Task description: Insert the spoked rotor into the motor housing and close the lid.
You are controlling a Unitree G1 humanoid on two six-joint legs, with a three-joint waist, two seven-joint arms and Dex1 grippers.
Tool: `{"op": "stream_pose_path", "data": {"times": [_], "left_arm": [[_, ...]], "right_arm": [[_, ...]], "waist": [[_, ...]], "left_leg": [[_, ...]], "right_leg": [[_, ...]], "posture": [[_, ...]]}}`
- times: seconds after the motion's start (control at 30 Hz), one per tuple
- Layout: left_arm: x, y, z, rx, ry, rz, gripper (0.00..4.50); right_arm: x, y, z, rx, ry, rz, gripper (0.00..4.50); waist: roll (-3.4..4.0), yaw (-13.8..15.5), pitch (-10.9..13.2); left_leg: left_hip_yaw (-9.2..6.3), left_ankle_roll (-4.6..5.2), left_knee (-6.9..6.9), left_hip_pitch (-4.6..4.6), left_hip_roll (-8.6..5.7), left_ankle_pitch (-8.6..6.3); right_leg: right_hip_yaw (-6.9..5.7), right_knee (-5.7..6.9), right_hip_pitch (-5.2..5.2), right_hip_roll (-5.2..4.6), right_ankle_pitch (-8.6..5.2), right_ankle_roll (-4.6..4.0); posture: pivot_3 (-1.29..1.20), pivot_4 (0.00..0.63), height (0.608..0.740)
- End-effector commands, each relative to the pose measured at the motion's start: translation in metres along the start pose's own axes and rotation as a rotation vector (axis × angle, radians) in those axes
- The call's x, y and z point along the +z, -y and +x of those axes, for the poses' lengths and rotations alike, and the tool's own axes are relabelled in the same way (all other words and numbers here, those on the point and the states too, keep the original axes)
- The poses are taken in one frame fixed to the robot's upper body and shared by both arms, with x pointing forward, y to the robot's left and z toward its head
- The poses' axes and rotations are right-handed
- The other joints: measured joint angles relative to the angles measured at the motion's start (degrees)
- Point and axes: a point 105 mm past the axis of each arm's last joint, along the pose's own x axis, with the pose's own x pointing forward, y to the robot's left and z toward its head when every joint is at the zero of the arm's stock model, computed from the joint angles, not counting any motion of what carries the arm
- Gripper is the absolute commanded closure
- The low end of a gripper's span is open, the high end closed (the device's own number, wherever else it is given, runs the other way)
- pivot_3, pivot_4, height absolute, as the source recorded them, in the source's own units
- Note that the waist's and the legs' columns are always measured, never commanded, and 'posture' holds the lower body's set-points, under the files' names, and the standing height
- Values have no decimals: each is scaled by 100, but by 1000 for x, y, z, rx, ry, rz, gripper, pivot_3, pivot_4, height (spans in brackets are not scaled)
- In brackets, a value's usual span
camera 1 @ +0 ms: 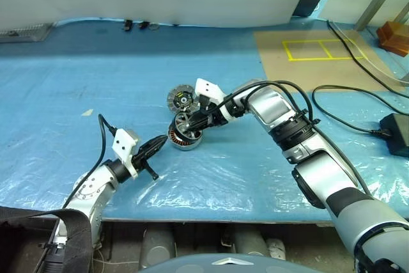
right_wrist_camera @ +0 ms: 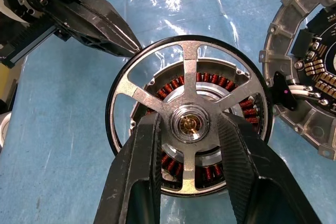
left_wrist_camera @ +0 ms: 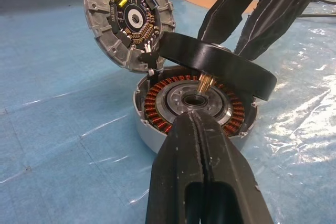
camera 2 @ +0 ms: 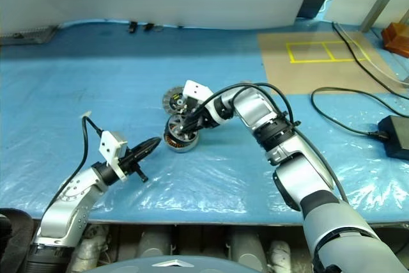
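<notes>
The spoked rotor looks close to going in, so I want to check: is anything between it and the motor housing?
Nothing visible. The right gripper holds the spoked rotor tilted just above the open motor housing. The lid stands swung back, and the shut left gripper waits beside the housing.

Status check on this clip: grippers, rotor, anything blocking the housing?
Right gripper shut on silvery spoked rotor, held tilted just above round silver-grey motor housing, not seated. Left gripper shut, empty, beside housing. Segmented grey lid open; nothing blocking.

Silvery spokes and black rim on the spoked rotor point(right_wrist_camera: 189, 124); copper-red windings ringing the grey motor housing point(left_wrist_camera: 152, 135); grey radial segments, green-black centre on the lid point(left_wrist_camera: 130, 19); blue table cover point(camera 1: 77, 87).
</notes>
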Motion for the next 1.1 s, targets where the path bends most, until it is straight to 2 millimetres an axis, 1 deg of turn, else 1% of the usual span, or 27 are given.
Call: {"op": "stream_pose_path", "data": {"times": [0.03, 0.27, 0.4, 0.47, 0.5, 0.6, 0.67, 0.7, 0.73, 0.83, 0.87, 0.93, 1.03, 1.1], "left_arm": [[12, -4, -5, 11, 29, 35, 4500], [13, -16, -19, 57, 12, 55, 4500], [14, -16, -20, 58, 10, 59, 4500], [15, -15, -19, 52, 14, 59, 4500], [15, -14, -17, 49, 16, 58, 4500], [17, -11, -14, 34, 21, 59, 4500], [18, -11, -12, 30, 23, 61, 4500], [19, -12, -12, 29, 23, 62, 4500], [19, -13, -12, 29, 22, 63, 4500], [19, -15, -11, 26, 20, 66, 4500], [18, -15, -11, 24, 19, 67, 4500], [18, -15, -10, 19, 17, 67, 4500], [17, -15, -7, 8, 17, 68, 4500], [18, -15, -5, 1, 18, 72, 4500]], "right_arm": [[8, -5, 2, 9, 24, -40, 3295], [6, -4, 5, 8, 25, -28, 3295], [4, -3, 6, 2, 20, -26, 3295], [2, -1, 7, -8, 16, -32, 2560], [1, -1, 8, -10, 16, -35, 2312], [1, 1, 8, -24, 22, -35, 1295], [3, 4, 7, -43, 41, -25, 654], [6, 4, 6, -45, 51, -23, 255], [10, 5, 4, -47, 75, -16, 48], [23, 5, -3, -43, 142, 0, 48], [27, 6, -5, -47, 165, 6, 223], [30, 5, -8, -45, 185, 7, 730], [32, 3, -7, -35, 223, 30, 1747], [31, 0, -5, -28, 238, 39, 2512]], "waist": [[0, 0, 0], [0, -5, 0], [0, -4, 0], [0, -3, 0], [0, -2, 0], [0, -1, 0], [0, -1, 0], [0, 0, 0], [0, -3, 0], [0, -5, 0], [0, -4, 0], [0, 0, 0], [0, 1, 0], [0, 0, 0]], "left_leg": [[0, 0, 0, 0, 0, 0], [1, 0, 0, 6, 0, -1], [1, 1, 0, 8, 0, -1], [1, 1, 0, 8, 0, -1], [1, 1, 0, 8, 0, -1], [1, 0, 0, 7, -1, 0], [1, 0, 0, 7, -1, 0], [1, 0, 0, 8, -1, 0], [1, -1, 0, 8, 0, 0], [1, -1, 0, 7, 0, 0], [1, -1, 0, 8, 0, 0], [1, -1, 0, 7, -1, 0], [1, 0, 0, 8, -1, 0], [1, -1, 1, 8, -1, 0]], "right_leg": [[0, 0, 0, 0, 0, 0], [1, 3, 1, 0, 0, 0], [2, 4, 2, 0, 0, 0], [2, 4, 2, 0, 0, 0], [2, 4, 2, 0, 0, 0], [2, 4, 2, -1, 0, 0], [2, 4, 2, -1, 0, 0], [2, 4, 2, -1, 0, 0], [2, 5, 2, 0, 0, -1], [2, 5, 2, 0, 0, -1], [2, 5, 2, 0, 0, -1], [3, 5, 2, 0, 0, -1], [3, 5, 2, 0, 0, -1], [3, 7, 2, 0, 0, -1]], "posture": [[0, 150, 740], [0, 150, 740], [0, 150, 740], [0, 150, 740], [0, 150, 740], [0, 150, 740], [0, 150, 740], [0, 150, 740], [0, 150, 740], [0, 150, 740], [0, 150, 740], [0, 150, 740], [0, 150, 740], [0, 150, 740]]}}
